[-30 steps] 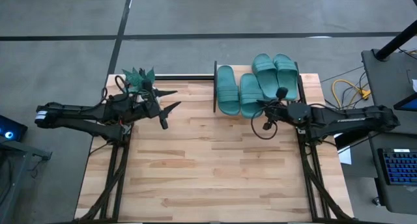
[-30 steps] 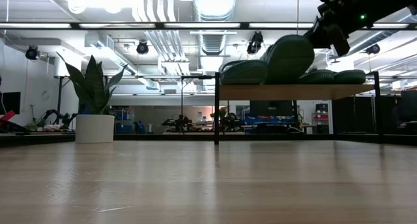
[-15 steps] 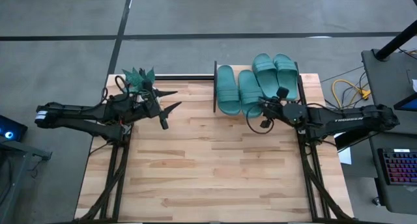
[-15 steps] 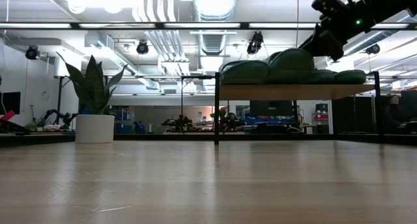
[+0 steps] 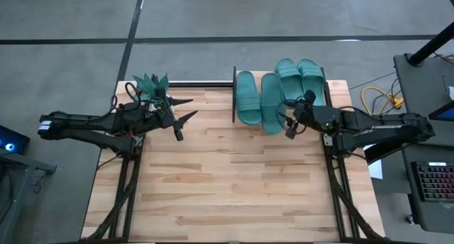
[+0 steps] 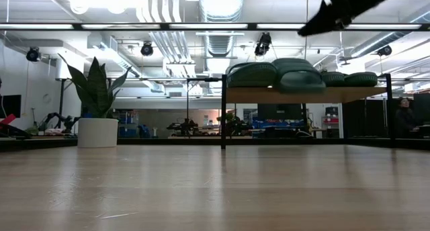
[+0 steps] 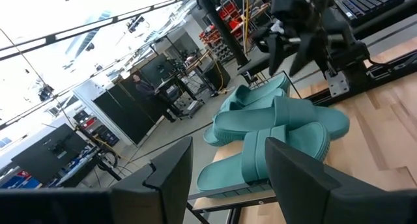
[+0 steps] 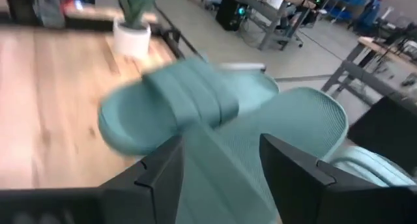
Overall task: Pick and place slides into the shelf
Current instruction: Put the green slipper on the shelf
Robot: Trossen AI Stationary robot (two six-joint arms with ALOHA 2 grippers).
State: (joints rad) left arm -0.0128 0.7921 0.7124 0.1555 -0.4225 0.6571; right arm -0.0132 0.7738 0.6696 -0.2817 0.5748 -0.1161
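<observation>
The worktop (image 5: 227, 180) carries no loose slides. The shelf (image 5: 235, 95) at its far edge holds all four teal slides (image 5: 280, 91) in a row, so the task looks essentially done. The second from the left, slide (image 5: 272, 102), overhangs the front edge. The right claw (image 5: 290, 120) hovers just beside it, fingers spread and empty. The left claw (image 5: 186, 109) waits near the potted plant (image 5: 150, 83), parted, holding nothing.
</observation>
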